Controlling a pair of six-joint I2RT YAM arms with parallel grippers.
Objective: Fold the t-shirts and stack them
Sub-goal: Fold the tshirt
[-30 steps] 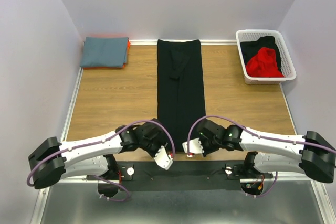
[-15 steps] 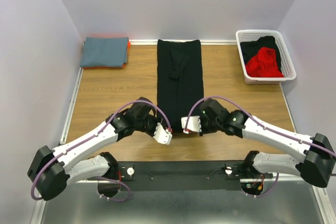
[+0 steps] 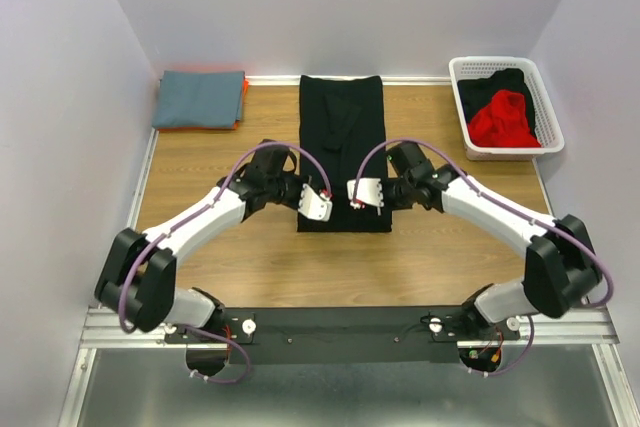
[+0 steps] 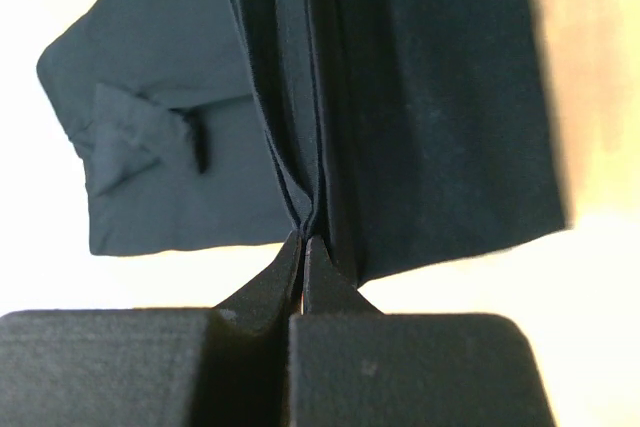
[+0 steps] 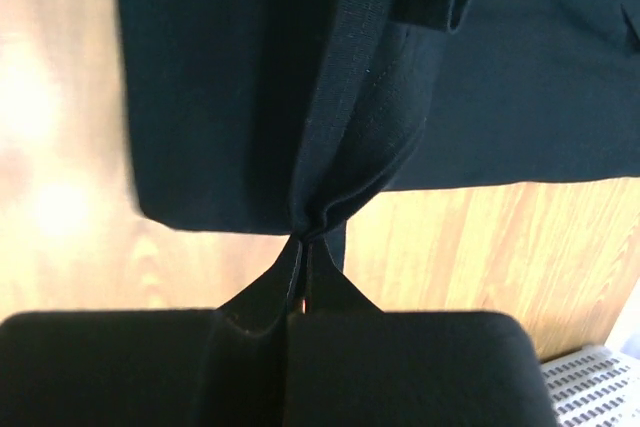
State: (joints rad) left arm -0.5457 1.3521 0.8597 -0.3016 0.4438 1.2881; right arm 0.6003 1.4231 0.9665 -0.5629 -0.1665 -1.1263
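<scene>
The black t-shirt point(image 3: 340, 127) lies as a long strip on the bench point(image 3: 220, 177), running from 12 o'clock to the centre. The left gripper point(image 3: 320, 205) and right gripper point(image 3: 362, 193) hold its near end side by side, each with jaws closed tight on a pinch of cloth. A grey folded shirt point(image 3: 200, 98) sits at 10 o'clock. A basket point(image 3: 512, 153) holding a red garment point(image 3: 503, 119) sits at 2 o'clock.

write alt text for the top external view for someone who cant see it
Over a wooden table, the left gripper and right gripper each pinch the near end of a long black t-shirt. A folded grey-blue shirt lies far left; a white basket with red and black clothes sits far right.
</scene>
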